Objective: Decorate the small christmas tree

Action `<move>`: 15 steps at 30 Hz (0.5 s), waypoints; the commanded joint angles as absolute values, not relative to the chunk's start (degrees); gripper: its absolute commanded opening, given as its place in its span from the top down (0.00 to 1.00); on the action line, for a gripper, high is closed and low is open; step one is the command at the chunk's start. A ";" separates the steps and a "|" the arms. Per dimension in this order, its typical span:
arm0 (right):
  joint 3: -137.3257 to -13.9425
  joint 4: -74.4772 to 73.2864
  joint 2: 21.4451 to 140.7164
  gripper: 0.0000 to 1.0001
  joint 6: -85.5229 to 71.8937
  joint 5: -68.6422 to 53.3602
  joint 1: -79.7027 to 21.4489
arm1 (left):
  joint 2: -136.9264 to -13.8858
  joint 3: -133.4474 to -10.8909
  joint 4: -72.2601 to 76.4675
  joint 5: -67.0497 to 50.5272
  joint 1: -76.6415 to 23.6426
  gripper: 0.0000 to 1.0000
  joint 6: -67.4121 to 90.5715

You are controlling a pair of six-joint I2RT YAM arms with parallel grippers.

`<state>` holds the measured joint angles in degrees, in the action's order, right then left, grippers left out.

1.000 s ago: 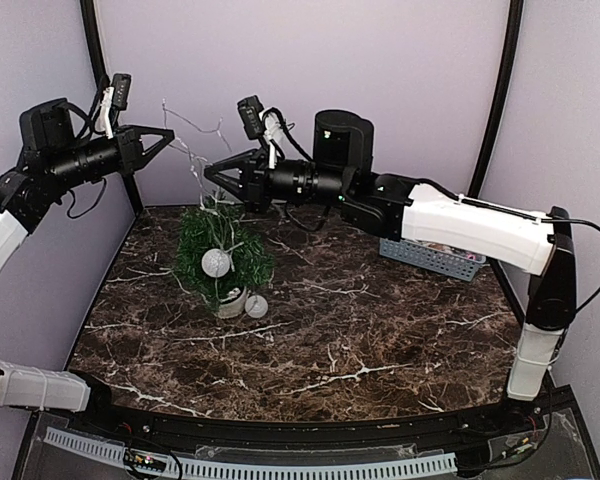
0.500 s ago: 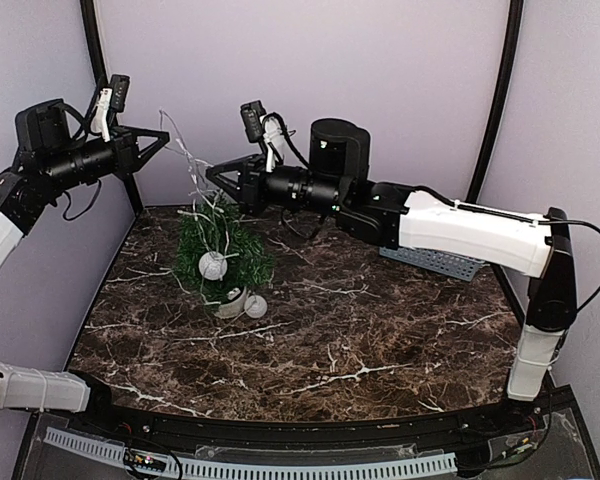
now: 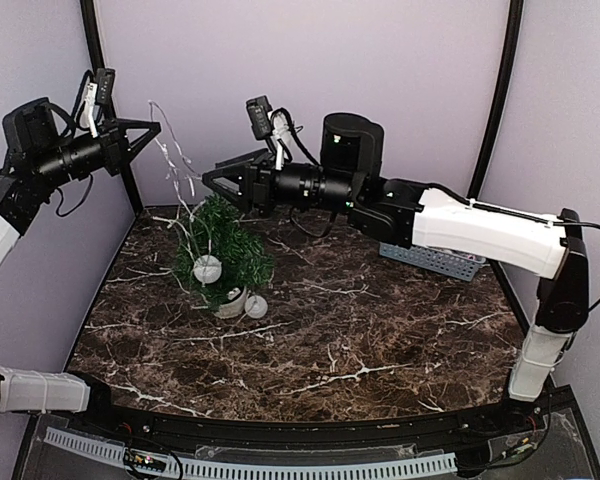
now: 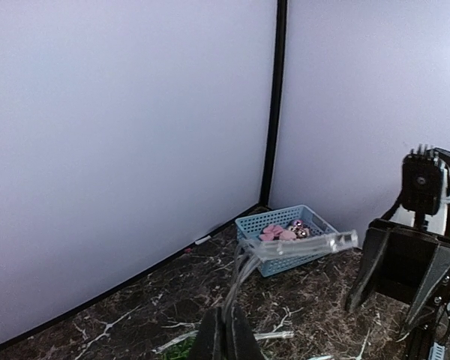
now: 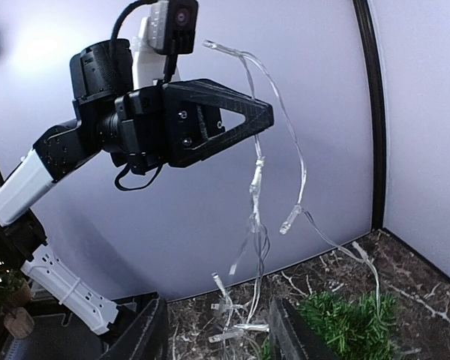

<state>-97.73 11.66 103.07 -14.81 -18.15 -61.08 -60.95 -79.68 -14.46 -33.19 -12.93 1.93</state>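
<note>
the small christmas tree [image 3: 223,250] upright, tip upward

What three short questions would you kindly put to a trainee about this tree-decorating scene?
1. True or false: the left gripper is shut on the light string.
2. Where is the blue basket? A: at the table's near edge. B: at the far right, behind the right arm. C: left of the small christmas tree.
3. How many white baubles show in the top view?
Key: 1 true. 2 B. 3 two: one hanging on the tree, the other lying beside its pot.
</note>
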 commanded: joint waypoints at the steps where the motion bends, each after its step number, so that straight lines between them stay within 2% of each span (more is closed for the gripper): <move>1: -100.82 9.57 102.58 0.49 -12.24 -19.45 -60.94 | -62.03 -81.35 -9.77 -45.86 -13.07 1.00 3.48; 4: -104.01 7.06 104.27 0.48 -10.33 -18.90 -61.08 | -62.63 -81.84 -9.69 -48.10 -13.17 1.00 4.30; 12: -112.84 0.95 109.15 0.62 -7.91 -16.74 -61.67 | -63.71 -80.84 -10.37 -50.44 -14.45 1.00 7.04; 15: -115.60 -1.31 110.90 0.64 -7.51 -14.94 -62.50 | -64.09 -80.42 -10.73 -50.36 -14.85 1.00 7.00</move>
